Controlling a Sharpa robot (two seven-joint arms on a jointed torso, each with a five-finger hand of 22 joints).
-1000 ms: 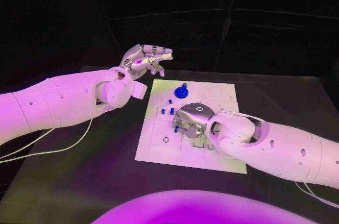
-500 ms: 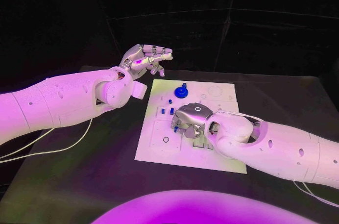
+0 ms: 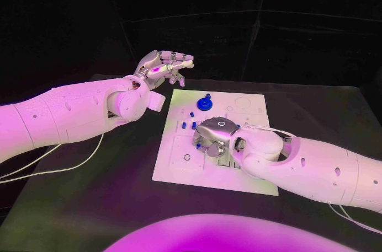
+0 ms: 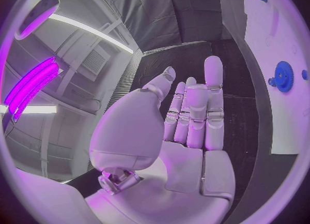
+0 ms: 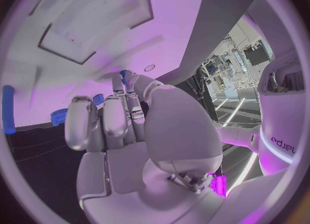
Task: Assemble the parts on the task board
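The white task board (image 3: pixel 247 175) lies in the middle of the table. On its far part sits a round blue gear (image 3: pixel 205 103) (image 4: pixel 282 75), with small blue pegs (image 3: pixel 187 124) nearer the board's left side. My right hand (image 3: pixel 213 135) is down on the board's middle, fingers pointing at the plate. In the right wrist view its thumb and a fingertip hold nothing; a small blue part (image 5: pixel 123 74) shows behind them, on the board (image 5: pixel 77 79). My left hand (image 3: pixel 163 64) (image 4: pixel 194 115) hangs above the table beyond the board's far left corner, fingers apart and holding nothing.
More blue pieces (image 5: pixel 8 109) (image 5: pixel 59 115) lie on the board beside my right hand's fingers. A white cable (image 3: pixel 56 164) runs over the black table (image 3: pixel 95 208) under my left arm. My right forearm (image 3: pixel 318 169) covers the board's near right part.
My right hand has crept slightly toward the board's left side, staying low over the plate. The left hand has not moved.
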